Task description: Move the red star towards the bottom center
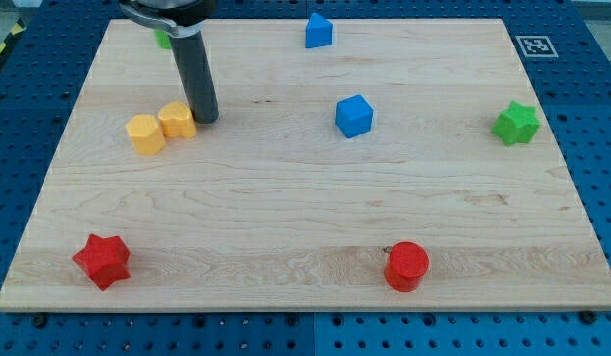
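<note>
Red star (102, 260): a chunky moulded block, matte, with blunt rounded points and flat top face, lying on the board near the view's bottom-left corner, well apart from the tip and toward the view's bottom and left of it. Nothing touches it.

Board (286, 198): pale wood, lengthwise grain with a few darker streaks, smooth finish, rounded edge. It sits on a blue perforated metal bench (602, 148); a small black-and-white marker tag (534, 45) is fixed at the board's top-right corner.

Rod: dark grey, cylindrical, slightly glossy, leaning little from upright. It carries no fingers or jaws, so nothing opens, closes or grips. The tip (207, 119) rests on the board touching, or all but touching, the right side of the nearer yellow block.

Yellow blocks, two: one (176, 120) just left of the tip, the other (144, 133) against it, further left and slightly lower. Both squat, many-sided, matte; exact shape unclear.

Blue cube (353, 115): well to the right of the tip, sharp-edged.

Blue house-shaped block (318, 31): near the board's top edge, up and right of the tip.

Green star (516, 123): far right of the tip.

Green block (163, 38): mostly hidden behind the rod's upper part; shape cannot be told.

Red cylinder (406, 265): near the board's bottom edge, down and right of the tip, well apart from the red star.
</note>
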